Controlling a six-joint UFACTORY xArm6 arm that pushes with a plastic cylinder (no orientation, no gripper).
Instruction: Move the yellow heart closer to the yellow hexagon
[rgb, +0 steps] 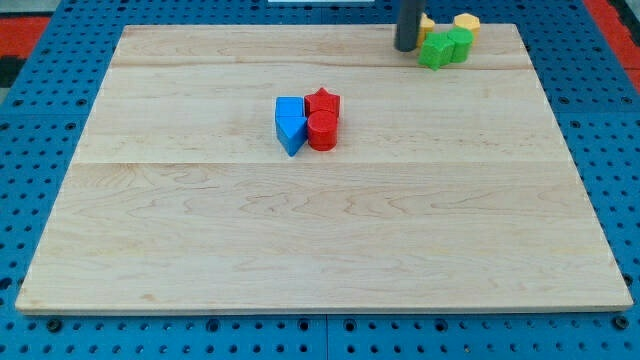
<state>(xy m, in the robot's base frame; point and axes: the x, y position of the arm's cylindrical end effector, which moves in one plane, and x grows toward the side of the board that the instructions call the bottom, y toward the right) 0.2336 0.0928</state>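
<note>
Wooden counter (320, 240) on blue pegboard; my tip (405, 47) at the view's top right, touching the partly hidden yellow heart (427, 23); yellow hexagon (467, 22) near, beyond green blocks (445, 47); blue blocks (290, 124), red star (323, 101), red cylinder (322, 131) clustered centrally; no pincer in view.

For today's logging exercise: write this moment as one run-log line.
my tip: top right, beside yellow heart | yellow hexagon: right of heart | green blocks: below them
</note>
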